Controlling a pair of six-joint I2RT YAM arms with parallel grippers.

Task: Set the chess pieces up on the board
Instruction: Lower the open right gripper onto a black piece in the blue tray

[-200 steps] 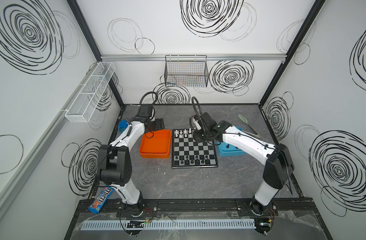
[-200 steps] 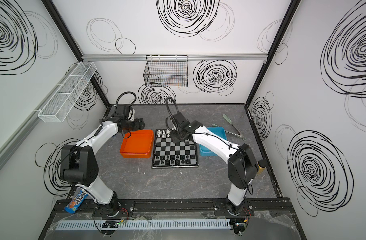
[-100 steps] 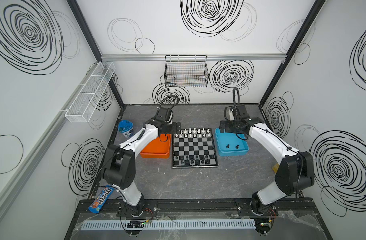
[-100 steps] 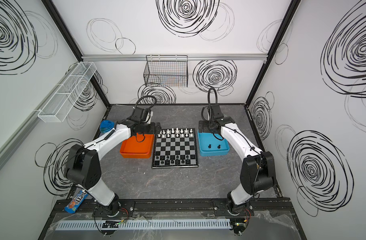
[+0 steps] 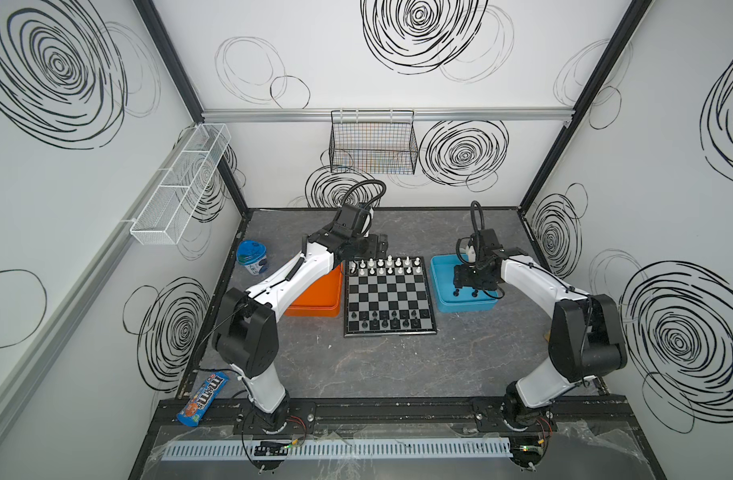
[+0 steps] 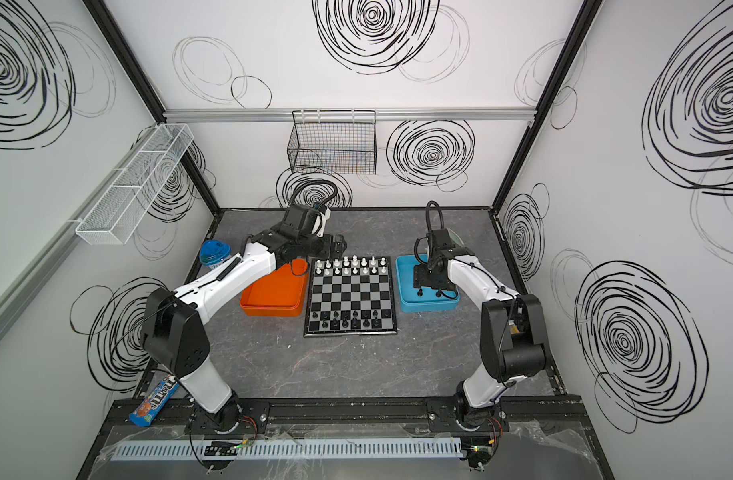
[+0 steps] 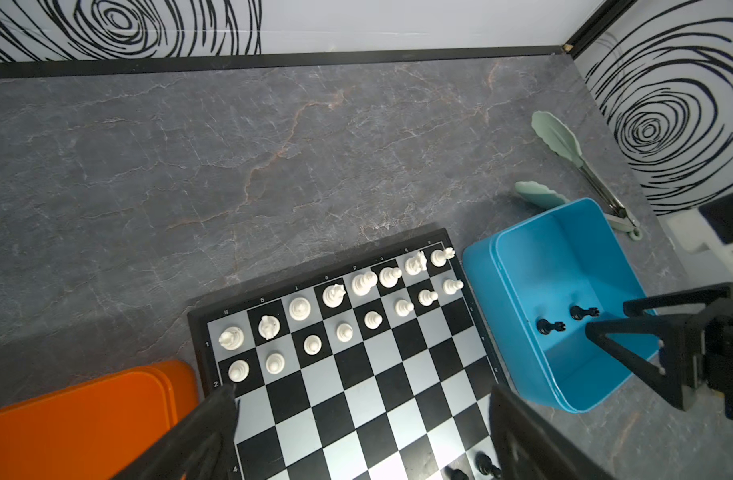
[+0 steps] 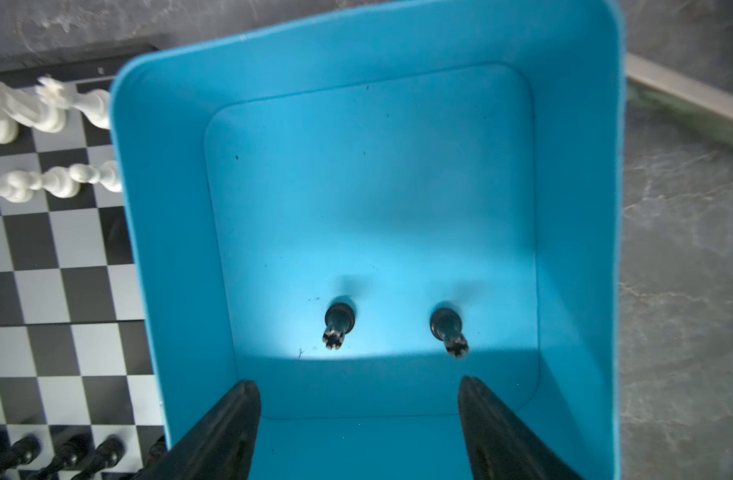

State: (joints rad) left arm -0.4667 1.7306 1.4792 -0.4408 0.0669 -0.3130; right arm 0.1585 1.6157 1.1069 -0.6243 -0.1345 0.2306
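The board [image 5: 387, 299] lies mid-table, with white chess pieces [image 5: 383, 266] on its two far rows and black ones [image 5: 387, 322] on its two near rows. Two black pieces [image 8: 339, 322] [image 8: 448, 328] stand inside the blue tray [image 8: 165, 249] right of the board. My right gripper [image 8: 358, 399] hangs open above that tray, both pieces just beyond its fingertips, nothing between them. My left gripper [image 7: 362, 390] is open and holds nothing, hovering by the board's far left corner [image 5: 377, 245], over the white rows [image 7: 335, 316].
An orange tray [image 5: 315, 299] sits left of the board, partly under my left arm. Green tongs [image 7: 564, 153] lie behind the blue tray. A blue-lidded cup [image 5: 251, 255] stands at far left, a candy bag [image 5: 202, 399] at the near left edge, and a wire basket [image 5: 373, 143] hangs on the back wall.
My right arm swung from the board's far rows to above the blue tray. My left arm came from the back left to the board's far left corner. More white pieces now fill the far rows.
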